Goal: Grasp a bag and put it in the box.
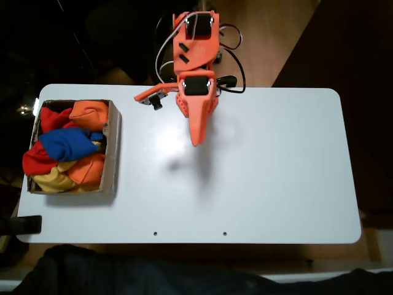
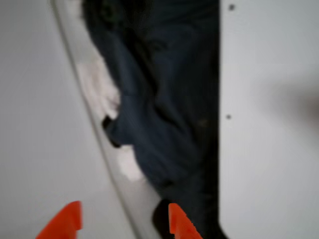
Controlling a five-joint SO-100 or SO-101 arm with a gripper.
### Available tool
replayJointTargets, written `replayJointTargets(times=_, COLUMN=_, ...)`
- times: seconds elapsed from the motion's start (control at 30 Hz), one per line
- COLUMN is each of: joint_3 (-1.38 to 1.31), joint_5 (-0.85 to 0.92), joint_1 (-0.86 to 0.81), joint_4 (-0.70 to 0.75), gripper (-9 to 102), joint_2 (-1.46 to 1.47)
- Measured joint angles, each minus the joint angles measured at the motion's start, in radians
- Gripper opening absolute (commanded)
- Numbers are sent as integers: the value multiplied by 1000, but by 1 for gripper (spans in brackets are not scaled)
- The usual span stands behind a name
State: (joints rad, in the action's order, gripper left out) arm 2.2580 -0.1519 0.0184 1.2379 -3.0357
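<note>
Fixed view: box at table's left end, packed w/ bean bags. Blue bag on top of pile, mid-box, among orange, red, yellow ones. Arm centred at table's far edge, gripper pointing down the table, above bare surface, well apart from box. Holding nothing. Tips look drawn to one point here, but hard to read from above.

Wrist view: blurred. Two orange fingertips at bottom edge w/ clear gap between, nothing in it, so jaws parted. Beyond: white table edge, dark fabric past it.

Judgement: blue bag already in box, no bags left on table; drop-off step looks done, arm still moving back to rest. Next move, if any: nothing to grasp on table, so probably just hold clear of box.
</note>
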Motion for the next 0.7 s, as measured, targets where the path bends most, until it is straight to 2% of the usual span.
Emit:
replayJointTargets(times=0.2, joint_3=147, joint_5=11, joint_1=0, joint_4=-49, gripper=15, joint_2=-64)
replayJointTargets(times=0.23, joint_3=167, joint_5=17, joint_1=0, joint_4=-55, gripper=13, joint_2=-78)
replayJointTargets(times=0.27, joint_3=190, joint_5=20, joint_1=0, joint_4=-60, gripper=7, joint_2=-95)
replayJointTargets(times=0.37, joint_3=244, joint_5=34, joint_1=0, joint_4=-71, gripper=1, joint_2=-127)
replayJointTargets(times=0.7, joint_3=379, joint_5=112, joint_1=-15, joint_4=-80, gripper=0, joint_2=-193)
